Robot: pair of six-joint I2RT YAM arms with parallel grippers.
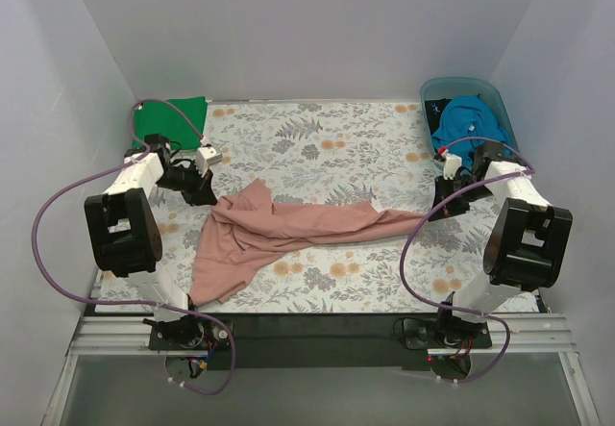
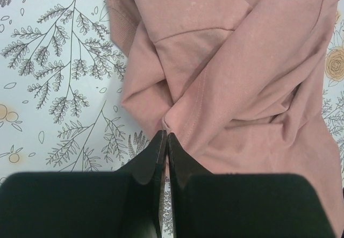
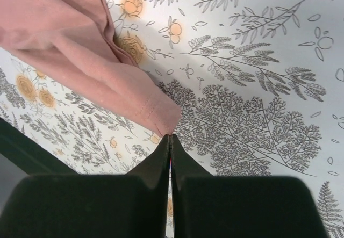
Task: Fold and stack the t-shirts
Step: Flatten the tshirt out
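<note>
Floral-print counter [image 1: 317, 147] takes up most of the view, with the pink tee [image 1: 279, 234] stretched out rumpled across the middle. Green tee [image 1: 171, 116] sits at the far left corner, blue tee [image 1: 469, 123] in the tub [image 1: 500, 99] far right. Left gripper [image 2: 165, 137] has its jaws pinched on the pink tee's left edge; right gripper [image 3: 170, 137] is clamped on its right tip.

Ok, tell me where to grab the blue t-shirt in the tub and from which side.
Grip the blue t-shirt at the raised fold on top of its bunched heap, coming straight down from above. The teal tub walls it in on all sides, so a sideways approach would likely hit the rim. No hem or sleeve shows clearly, so the highest ridge of cloth is probably the safest pinch.
</note>
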